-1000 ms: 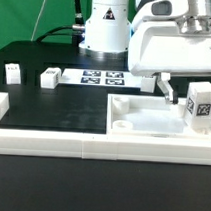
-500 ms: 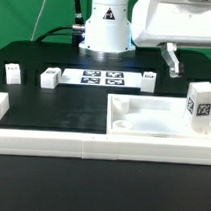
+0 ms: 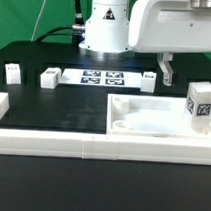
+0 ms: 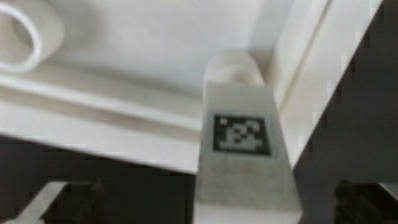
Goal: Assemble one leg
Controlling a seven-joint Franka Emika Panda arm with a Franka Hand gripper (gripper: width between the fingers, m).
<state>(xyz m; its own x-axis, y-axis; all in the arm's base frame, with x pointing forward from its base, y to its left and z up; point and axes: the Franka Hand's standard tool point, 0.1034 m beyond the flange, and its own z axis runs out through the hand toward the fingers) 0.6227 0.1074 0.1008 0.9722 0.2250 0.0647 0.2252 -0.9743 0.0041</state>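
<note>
White leg [image 3: 201, 104] standing upright at the panel's [image 3: 143, 122] edge on the exterior view's right, tag facing the camera, jaws spread and empty, hanging above the panel's far side, apart from the leg, marker board [image 3: 103, 77] behind the panel on the black desk [image 3: 63, 106]

The marker board [image 3: 103, 78] lies at twelve o'clock on the black table [image 3: 53, 109]. The white panel [image 3: 148, 122] sits at four o'clock.

White arm [image 3: 106, 21], grey fingers [image 3: 165, 69]
</note>
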